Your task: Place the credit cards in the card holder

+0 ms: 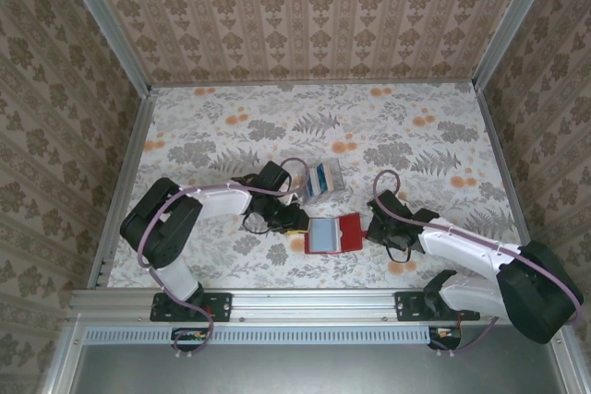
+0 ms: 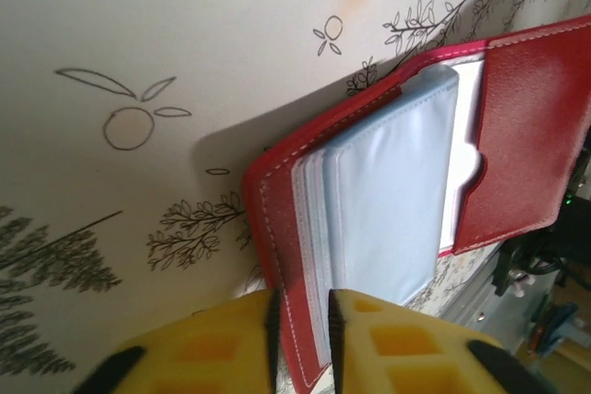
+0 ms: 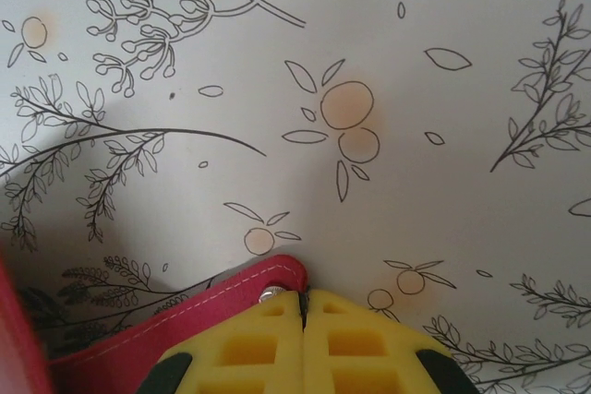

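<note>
The red card holder (image 1: pixel 334 233) lies open on the table (image 1: pixel 416 136), with the cards (image 1: pixel 323 177) stacked just behind it. The left jaws are closing on its cover edge; the right jaws pinch the flap corner. It seems light, soft and floppy, so the edges are best to hold.

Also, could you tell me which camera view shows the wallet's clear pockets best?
The left wrist view: the wallet lies open up close, its pale pockets fanned between the red covers. The top view shows it small, as a pale patch on red; the right wrist view catches one red corner.
</note>
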